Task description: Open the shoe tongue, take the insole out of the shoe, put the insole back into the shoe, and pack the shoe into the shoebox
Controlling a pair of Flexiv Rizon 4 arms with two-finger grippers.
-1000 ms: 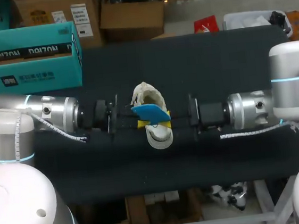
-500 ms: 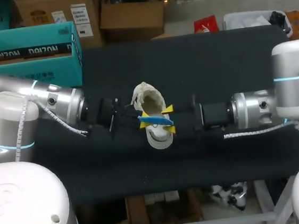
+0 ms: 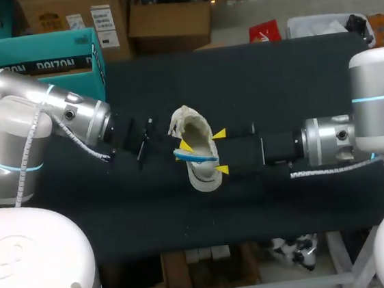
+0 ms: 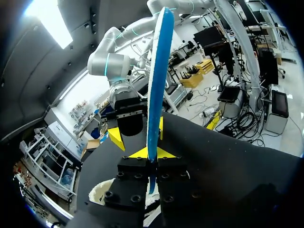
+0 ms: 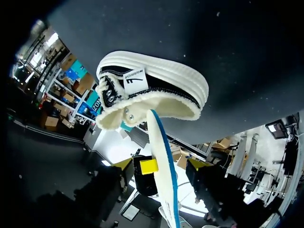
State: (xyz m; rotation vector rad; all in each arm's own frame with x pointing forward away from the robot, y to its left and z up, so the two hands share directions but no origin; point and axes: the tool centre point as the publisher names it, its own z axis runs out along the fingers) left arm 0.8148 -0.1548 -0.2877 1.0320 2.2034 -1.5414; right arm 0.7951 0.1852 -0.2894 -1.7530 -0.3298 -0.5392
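Observation:
A white shoe [image 3: 201,174] lies on the black table, its opening facing up. Just over that opening my left gripper [image 3: 185,148] is shut on one end of the blue insole [image 3: 197,156], which stands on edge. In the left wrist view the insole [image 4: 156,80] rises straight out from between the yellow tips [image 4: 152,153], with the shoe [image 4: 102,194] below. My right gripper [image 3: 220,153] is open on the shoe's right side, one tip on either side of the insole's free end without touching it. From the right wrist, the shoe [image 5: 152,90] sits ahead and the insole [image 5: 164,161] runs between the open fingers.
An open teal shoebox [image 3: 40,70] stands at the table's back left corner, behind my left arm. The black table cloth [image 3: 275,87] stretches bare behind and in front of the shoe.
My right gripper has opened, let go of the insole and drawn back a little to the right. My left arm has tilted the insole further onto its edge.

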